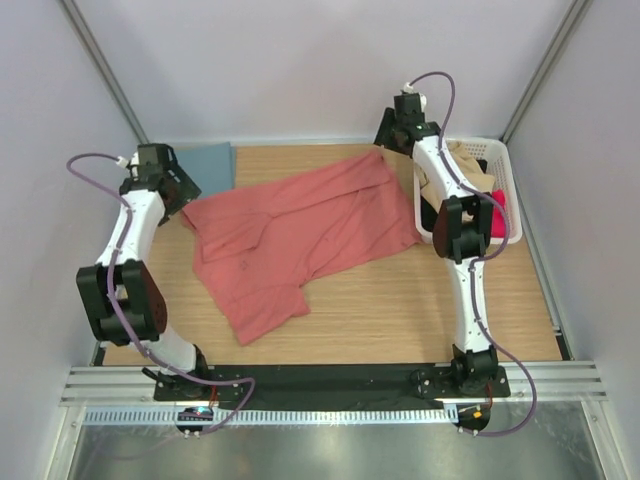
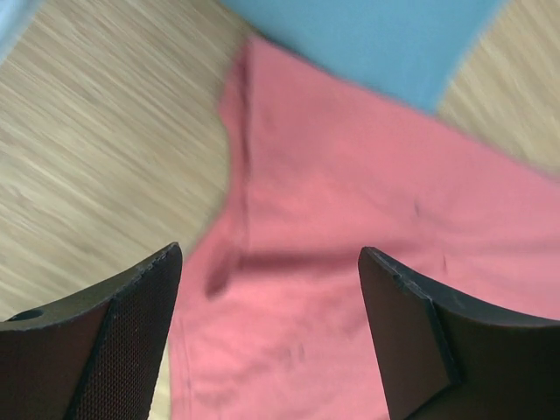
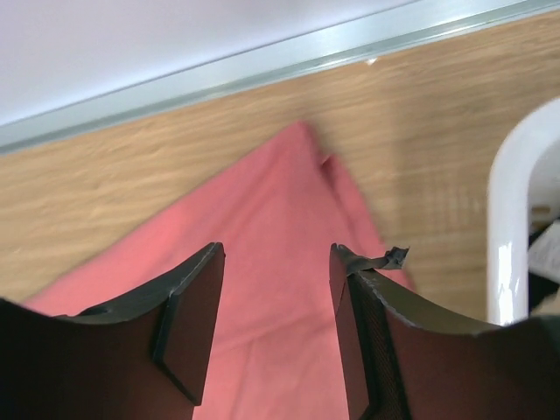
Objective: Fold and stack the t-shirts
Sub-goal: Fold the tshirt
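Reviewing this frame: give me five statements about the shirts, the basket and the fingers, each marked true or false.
1. The salmon-red cloth t-shirt lies spread on the wooden table. True.
2. The dusty teal-blue cloth t-shirt lies on top of the red one. False: it sits at the table's far-left corner, at the red shirt's edge.
3. The left fingers clamp the red shirt. False: they stand apart above the cloth, holding nothing.
4. The white plastic basket on the right holds clothes. True.
5. The right fingers are shut. False: they are apart, over the red shirt's far corner.
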### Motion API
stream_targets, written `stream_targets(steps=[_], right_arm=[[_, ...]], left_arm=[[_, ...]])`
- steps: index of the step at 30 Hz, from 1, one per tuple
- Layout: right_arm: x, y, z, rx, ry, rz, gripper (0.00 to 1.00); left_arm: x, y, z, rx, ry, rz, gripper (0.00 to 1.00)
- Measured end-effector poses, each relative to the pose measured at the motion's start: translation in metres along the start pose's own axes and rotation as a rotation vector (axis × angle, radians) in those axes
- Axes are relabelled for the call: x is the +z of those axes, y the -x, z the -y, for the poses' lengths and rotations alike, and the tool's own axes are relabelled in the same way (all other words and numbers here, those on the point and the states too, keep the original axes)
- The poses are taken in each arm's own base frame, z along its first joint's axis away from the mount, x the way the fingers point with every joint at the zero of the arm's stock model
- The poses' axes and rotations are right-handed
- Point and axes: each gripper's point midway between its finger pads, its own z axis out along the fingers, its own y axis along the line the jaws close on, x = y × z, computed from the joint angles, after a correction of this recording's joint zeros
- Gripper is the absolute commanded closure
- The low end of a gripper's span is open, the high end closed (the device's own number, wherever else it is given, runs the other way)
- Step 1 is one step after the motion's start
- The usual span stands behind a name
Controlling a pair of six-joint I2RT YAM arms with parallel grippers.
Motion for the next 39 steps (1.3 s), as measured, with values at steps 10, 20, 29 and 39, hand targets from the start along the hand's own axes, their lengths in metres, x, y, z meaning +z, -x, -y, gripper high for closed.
stream_targets(steps=[10, 20, 29, 39], right_arm=[[-0.086, -0.090, -0.074, -0.180, 0.082, -0.232, 0.36], [-0.139, -0.279, -0.062, -0.479, 0.009, -0.586, 0.34], [-0.190, -0.329, -0.050, -0.455, -0.063, -0.601, 0.32], [-0.253, -0.391, -0.100, -0.363, 0.186, -0.747, 0.32]], left_arm=[[-0.050, -0.158, 0.043, 0.265, -0.092, -0.260, 0.21], [-0.051, -0.231, -0.003, 0.261, 0.064, -0.432, 0.19], [-0.082, -0.198, -0.024, 0.249, 0.095, -0.299, 0.17], [-0.102, -0.130, -0.026, 0.205, 0.087, -0.122, 0.16]])
